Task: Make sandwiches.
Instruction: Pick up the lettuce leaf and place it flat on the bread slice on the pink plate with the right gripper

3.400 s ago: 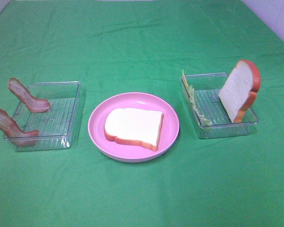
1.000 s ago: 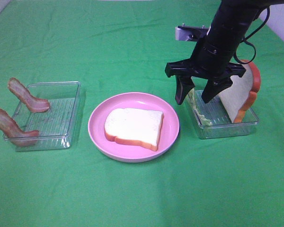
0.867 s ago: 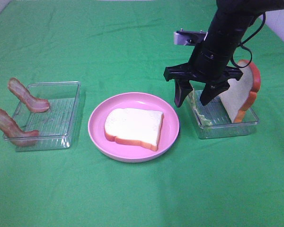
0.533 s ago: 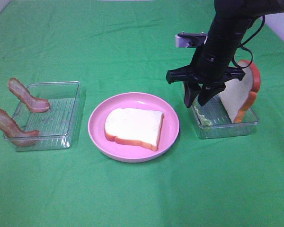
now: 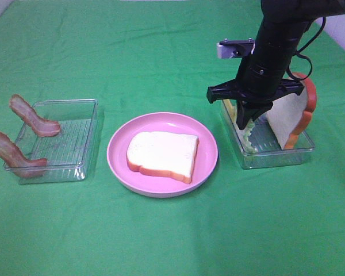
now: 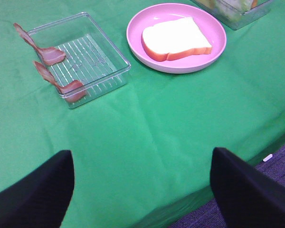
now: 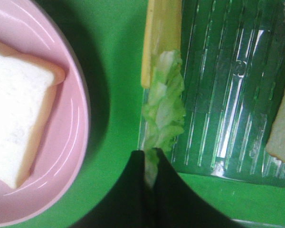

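Cheese (image 7: 160,38) flat against lettuce (image 7: 166,104), bread (image 7: 284,128) opposite

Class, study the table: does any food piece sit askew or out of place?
Yes. Both bacon strips hang over the left tray's outer rim instead of lying inside, and one bread slice stands tilted against the right tray's wall.
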You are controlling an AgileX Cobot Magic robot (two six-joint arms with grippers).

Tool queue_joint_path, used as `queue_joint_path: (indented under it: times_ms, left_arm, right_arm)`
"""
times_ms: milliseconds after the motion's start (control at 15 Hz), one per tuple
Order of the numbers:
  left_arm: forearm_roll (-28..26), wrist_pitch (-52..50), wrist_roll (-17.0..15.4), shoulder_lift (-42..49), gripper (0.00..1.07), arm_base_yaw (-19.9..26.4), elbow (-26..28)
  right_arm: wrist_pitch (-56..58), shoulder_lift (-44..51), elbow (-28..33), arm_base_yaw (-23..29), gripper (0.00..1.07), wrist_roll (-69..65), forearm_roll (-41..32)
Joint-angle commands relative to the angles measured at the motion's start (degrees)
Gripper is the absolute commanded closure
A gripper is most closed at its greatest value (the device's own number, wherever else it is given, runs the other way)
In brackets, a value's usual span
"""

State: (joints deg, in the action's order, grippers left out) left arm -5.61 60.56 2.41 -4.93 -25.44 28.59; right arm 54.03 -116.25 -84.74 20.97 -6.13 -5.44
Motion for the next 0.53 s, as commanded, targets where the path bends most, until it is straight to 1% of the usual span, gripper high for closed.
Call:
queue_joint_path:
  times_ms: [67,467,533]
  left_arm:
    - [-0.06,-0.63,0.06,0.4,0.31,-0.23,0.0]
    - [-0.06,-0.63,0.06,0.4,0.31,-0.23,0.0]
    - [-0.06,-0.63,0.06,0.4,0.31,-0.23,0.0]
  right_arm:
    - [1.2,4.24,-0.34,0.0,1.07,0.11,0.52]
    - [6.65,16.44,-0.34,0.0,1.07,0.11,0.29]
    - [6.76,18.45,-0.29,0.06,1.07,0.29,-0.8]
